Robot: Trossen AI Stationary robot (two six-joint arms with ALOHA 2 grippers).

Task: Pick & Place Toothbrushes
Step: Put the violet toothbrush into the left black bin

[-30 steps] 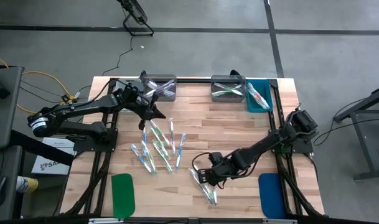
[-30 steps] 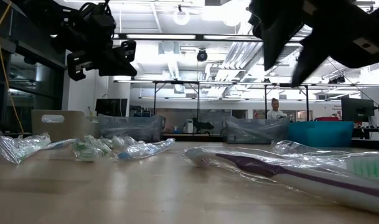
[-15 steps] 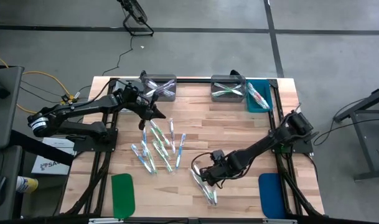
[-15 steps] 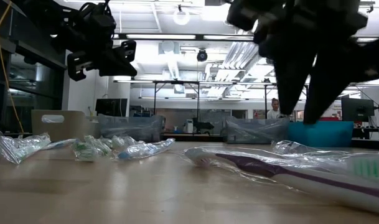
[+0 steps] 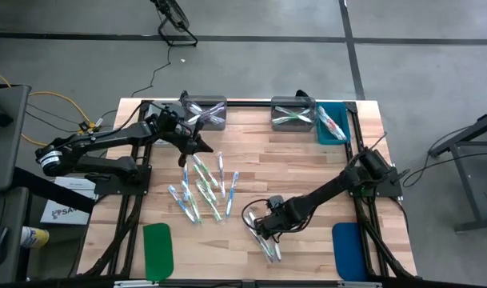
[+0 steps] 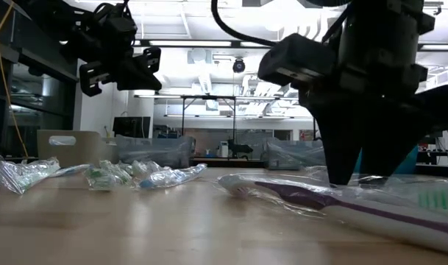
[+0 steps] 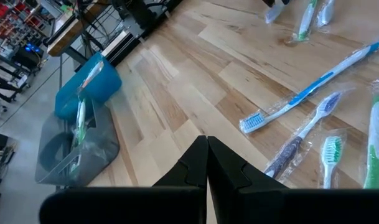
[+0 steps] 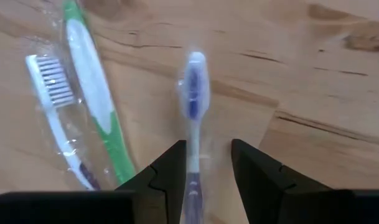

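I've got R gripper (image 8: 206, 163) down w/ fingers straddling a purple toothbrush (image 8: 193, 93) — not clenched yet; L gripper (image 7: 206, 163) clenched, empty, hovering over table (image 5: 307, 160).

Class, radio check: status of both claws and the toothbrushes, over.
Right claw open, straddling purple toothbrush on table. Left claw shut, empty, above toothbrush pile. Nothing blocking.

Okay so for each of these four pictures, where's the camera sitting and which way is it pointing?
High view: overhead, straight down on the table; both arms show.
Low view: table height, looking level into the room; right gripper looms over a purple toothbrush.
Left wrist view: behind the shut left gripper, facing loose toothbrushes.
Right wrist view: behind the open right gripper, straddling that purple toothbrush.
Shared: low and right wrist views both show it.
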